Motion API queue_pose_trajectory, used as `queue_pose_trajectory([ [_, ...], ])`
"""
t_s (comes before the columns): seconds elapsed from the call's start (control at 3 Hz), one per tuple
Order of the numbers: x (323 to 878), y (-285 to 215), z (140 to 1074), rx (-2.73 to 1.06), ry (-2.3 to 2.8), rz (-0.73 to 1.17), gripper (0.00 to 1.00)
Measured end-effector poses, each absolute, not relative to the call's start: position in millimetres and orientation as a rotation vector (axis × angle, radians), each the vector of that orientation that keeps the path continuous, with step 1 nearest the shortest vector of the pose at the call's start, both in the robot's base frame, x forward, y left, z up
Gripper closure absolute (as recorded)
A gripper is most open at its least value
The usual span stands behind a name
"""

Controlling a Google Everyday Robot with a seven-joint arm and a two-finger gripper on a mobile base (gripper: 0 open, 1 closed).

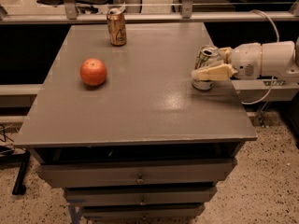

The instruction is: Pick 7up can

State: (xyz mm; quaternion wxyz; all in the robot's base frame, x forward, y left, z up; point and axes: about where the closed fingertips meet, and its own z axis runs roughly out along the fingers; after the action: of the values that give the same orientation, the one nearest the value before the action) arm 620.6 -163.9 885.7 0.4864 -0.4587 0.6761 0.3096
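The 7up can, white and silver with green markings, stands upright near the right edge of the grey table. My gripper reaches in from the right at can height. It is open, with its jaws on either side of the can. The near cream finger crosses the front of the can's lower half. The far finger is mostly hidden behind the can. The can still rests on the table.
A gold-brown can stands at the table's back edge. An orange lies left of centre. The white arm and its cable hang off the right side. Drawers sit below the tabletop and a railing runs behind it.
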Motion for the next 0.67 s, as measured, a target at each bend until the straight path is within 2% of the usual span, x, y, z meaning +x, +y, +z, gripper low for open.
queue_pose_trajectory([
  [0.67, 616, -122, 948, -1.161, 1.467, 0.865, 0.88],
])
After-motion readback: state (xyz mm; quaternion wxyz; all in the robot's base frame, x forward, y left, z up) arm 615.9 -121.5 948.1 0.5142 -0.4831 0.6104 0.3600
